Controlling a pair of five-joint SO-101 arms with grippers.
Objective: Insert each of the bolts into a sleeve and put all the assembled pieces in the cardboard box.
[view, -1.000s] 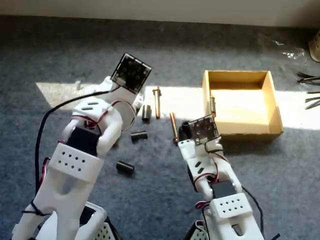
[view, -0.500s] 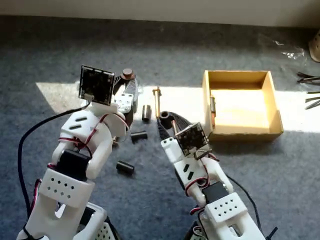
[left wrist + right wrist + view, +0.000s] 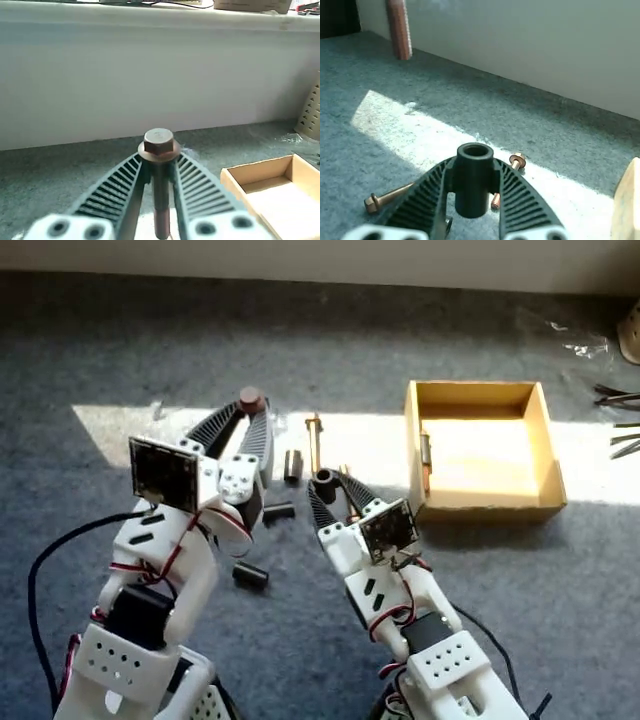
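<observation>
My left gripper (image 3: 249,412) (image 3: 159,161) is shut on a copper bolt (image 3: 250,398) (image 3: 158,142), held head-up above the carpet. Lower down to the right, my right gripper (image 3: 327,487) (image 3: 473,175) is shut on a black sleeve (image 3: 326,479) (image 3: 472,182), its bore facing up. Three more black sleeves (image 3: 293,465) (image 3: 278,510) (image 3: 250,575) lie on the carpet between the arms. A loose bolt (image 3: 314,440) (image 3: 387,197) lies in the sunlit patch, and a second bolt (image 3: 345,472) (image 3: 517,161) is partly hidden behind the right fingers. The cardboard box (image 3: 545,455) (image 3: 237,177) sits to the right.
One assembled piece (image 3: 425,452) rests along the box's left inner wall. Tools and a plastic bag (image 3: 585,340) lie at the far right edge. A pale wall (image 3: 150,75) runs along the back of the grey carpet (image 3: 400,350).
Both arms have drawn back and tipped their grippers upward. The left one has lifted the bolt off the carpet, and the right one has come up holding the sleeve.
</observation>
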